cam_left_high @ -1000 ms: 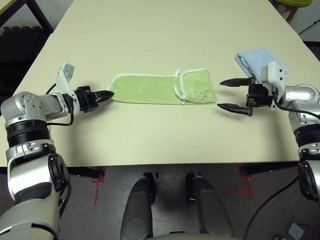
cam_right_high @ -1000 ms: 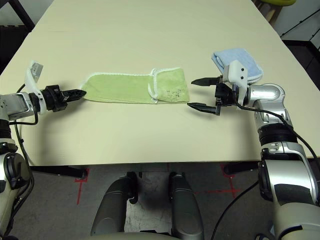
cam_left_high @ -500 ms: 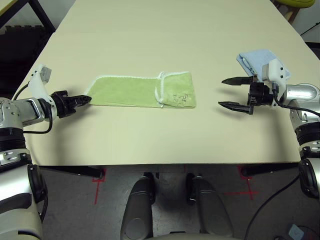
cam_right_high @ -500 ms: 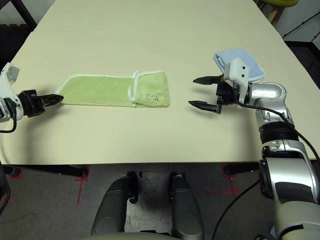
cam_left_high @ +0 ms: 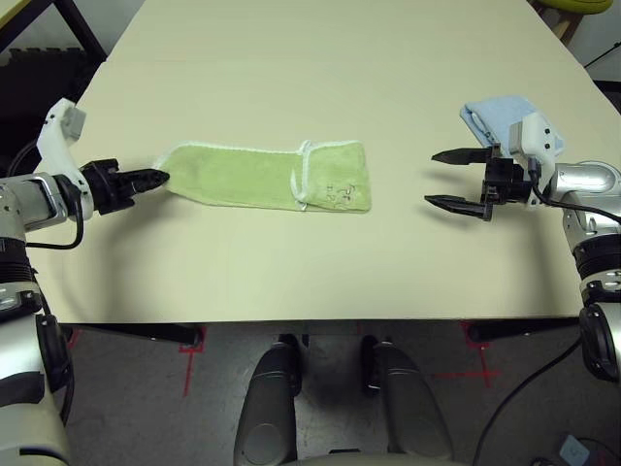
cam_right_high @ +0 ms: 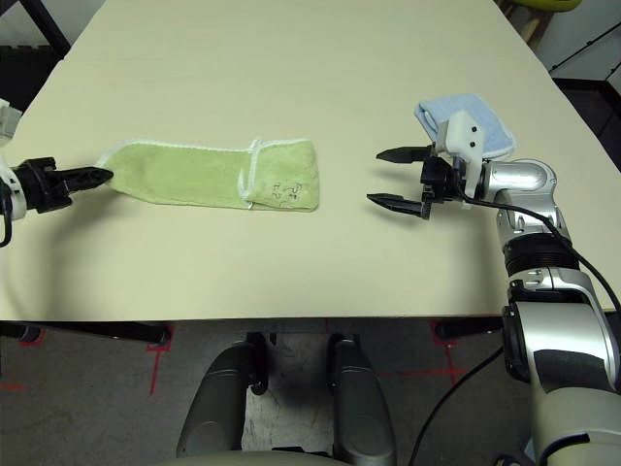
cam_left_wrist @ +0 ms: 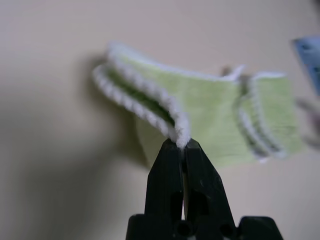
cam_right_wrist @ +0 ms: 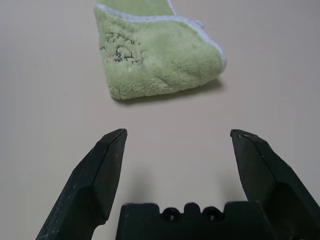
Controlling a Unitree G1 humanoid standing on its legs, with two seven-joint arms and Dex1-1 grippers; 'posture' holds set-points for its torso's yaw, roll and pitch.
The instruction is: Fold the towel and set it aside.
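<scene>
The light green towel (cam_left_high: 262, 177) lies folded into a long strip on the table, its white-edged right end doubled over. My left gripper (cam_left_high: 155, 178) is shut on the towel's left end, pinching the white stitched edge (cam_left_wrist: 177, 131) between its black fingers. My right gripper (cam_left_high: 441, 179) hovers open to the right of the towel, a short gap away, with nothing between its fingers (cam_right_wrist: 110, 165). The towel's folded right end (cam_right_wrist: 155, 65) lies ahead of it.
A smaller light blue folded cloth (cam_left_high: 500, 115) rests behind my right wrist near the table's right edge. The cream table (cam_left_high: 320, 58) stretches far back. The front edge runs just below both arms.
My left gripper has pulled the towel leftward across the table, dragging it away from the right gripper. The right gripper has stayed about where it was, still open.
</scene>
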